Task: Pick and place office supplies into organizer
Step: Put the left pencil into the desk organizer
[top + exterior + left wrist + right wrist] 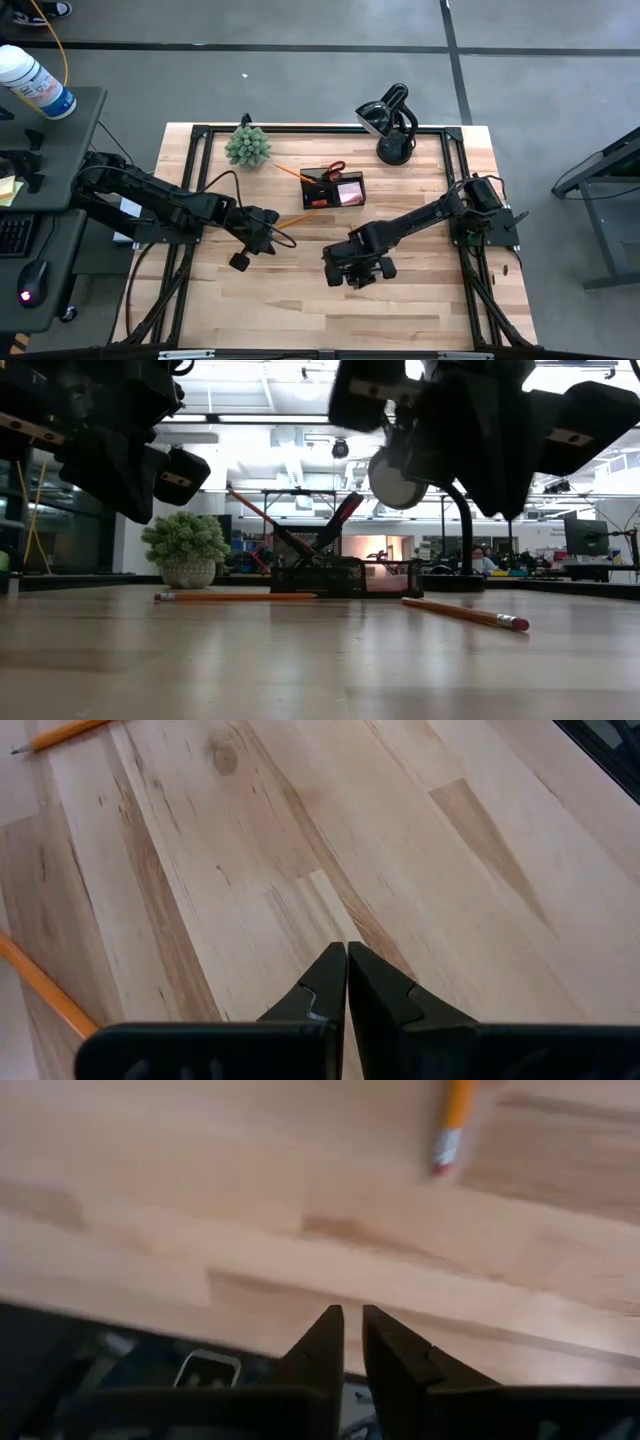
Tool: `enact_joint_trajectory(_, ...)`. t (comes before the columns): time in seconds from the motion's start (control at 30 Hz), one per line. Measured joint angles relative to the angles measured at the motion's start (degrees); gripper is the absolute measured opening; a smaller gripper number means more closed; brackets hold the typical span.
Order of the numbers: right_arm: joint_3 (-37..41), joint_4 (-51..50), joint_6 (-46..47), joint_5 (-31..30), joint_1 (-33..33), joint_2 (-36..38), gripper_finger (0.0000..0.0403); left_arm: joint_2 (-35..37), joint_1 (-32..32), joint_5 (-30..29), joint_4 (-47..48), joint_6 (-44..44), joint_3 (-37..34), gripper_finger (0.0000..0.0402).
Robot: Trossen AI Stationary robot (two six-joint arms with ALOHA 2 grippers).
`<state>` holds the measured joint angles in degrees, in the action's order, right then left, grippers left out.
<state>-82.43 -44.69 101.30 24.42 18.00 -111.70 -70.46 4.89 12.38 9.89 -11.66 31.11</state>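
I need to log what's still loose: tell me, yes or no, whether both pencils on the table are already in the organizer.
No: in the low view two pencils lie flat on the table, in front of the organizer.

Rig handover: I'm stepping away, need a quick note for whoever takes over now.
Left claw: shut, empty, above bare table left of centre.
Right claw: fingers nearly together, nothing between them, above the table's middle.
Organizer: at the back, centre; red-handled scissors and a pink pad are in it.
Left: two pencils lie loose on the table in front of the organizer.
Plant and lamp stay put.
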Motion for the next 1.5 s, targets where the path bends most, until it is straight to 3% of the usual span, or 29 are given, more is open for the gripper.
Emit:
enact_joint_trajectory(0.3,0.0,-3.7,0.9,-5.8,0.0,-0.3,0.0083,0.0,0.0,0.0,0.0,0.0,0.0,0.0005)
enact_joint_trajectory(0.77,0.0,-6.3,0.0,-13.3,0.8,-3.1,0.0066,0.0,0.0,0.0,0.1,0.2,0.0,0.0005)
enact_joint_trajectory(0.9,0.1,-10.3,-0.6,-13.4,0.8,-3.1,0.0062,0.0,0.0,0.6,0.1,0.2,0.0,0.0005)
enact_joint_trajectory(1.17,2.3,-1.2,0.3,-12.3,1.6,-3.2,0.0064,0.0,0.0,1.1,0.1,0.3,0.0,0.0005)
enact_joint_trajectory(1.5,2.3,-5.0,0.3,-12.8,1.7,-3.4,0.0077,0.0,0.0,1.1,0.1,1.5,0.0,0.0005)
